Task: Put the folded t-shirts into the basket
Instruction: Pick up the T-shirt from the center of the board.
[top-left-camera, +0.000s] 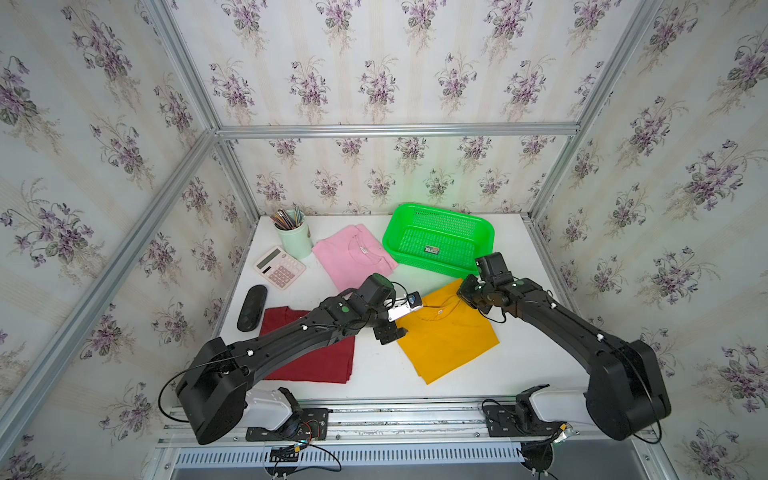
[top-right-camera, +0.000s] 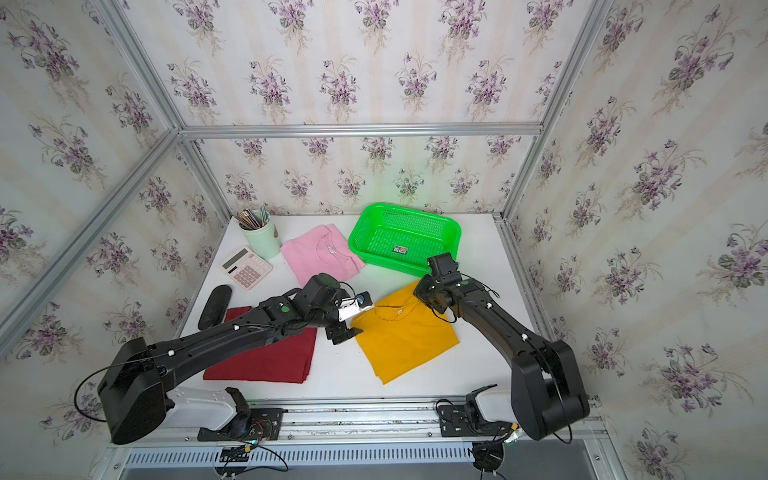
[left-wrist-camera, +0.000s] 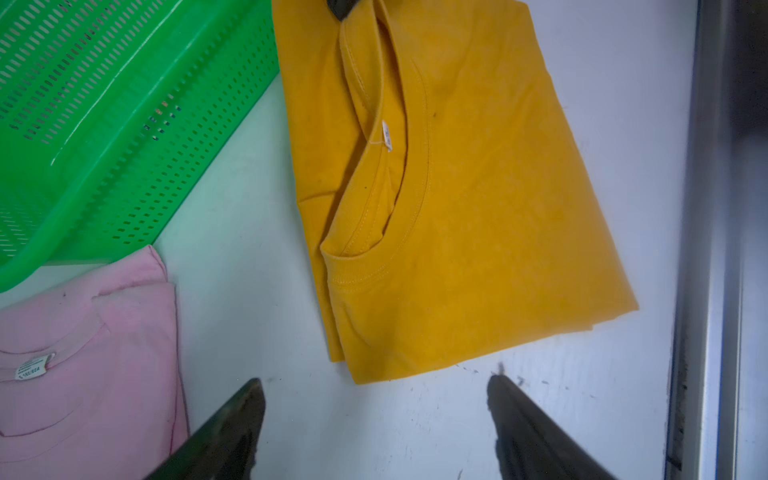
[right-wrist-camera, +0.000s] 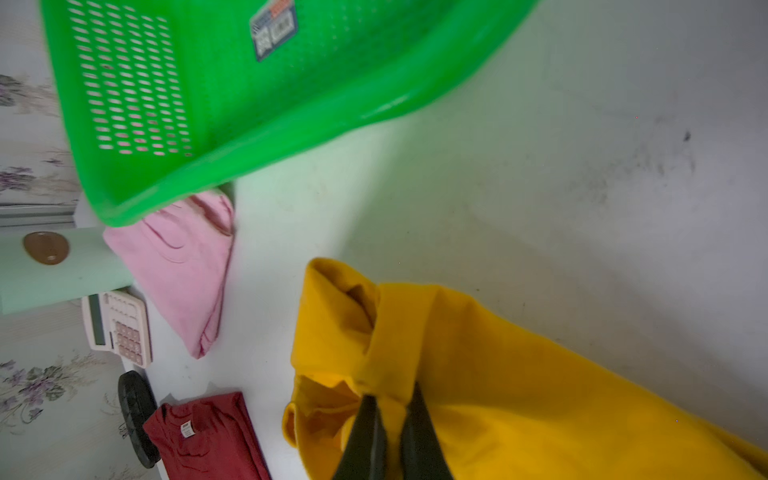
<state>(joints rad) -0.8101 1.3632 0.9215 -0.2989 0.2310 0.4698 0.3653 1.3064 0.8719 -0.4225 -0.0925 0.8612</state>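
Currently basket (top-left-camera: 453, 224) holds sticker (top-left-camera: 432, 249) (pencils (top-left-camera: 286, 218) in cup (top-left-camera: 296, 243)); right fingers (right-wrist-camera: 368, 440) pinch yellow shirt (right-wrist-camera: 519, 395), left fingers (left-wrist-camera: 232, 428) spread.

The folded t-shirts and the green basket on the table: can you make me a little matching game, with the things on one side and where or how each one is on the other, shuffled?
Things
1. mustard yellow folded cloth t-shirt
2. dark red folded cloth t-shirt
3. light pink folded cloth t-shirt
4. bright green perforated plastic basket

Place or state
A. holds only a small dark sticker
B. pinched by the right gripper
C. partly under the left arm in a top view
D. next to the pale green pencil cup

Pairs: 1-B, 2-C, 3-D, 4-A
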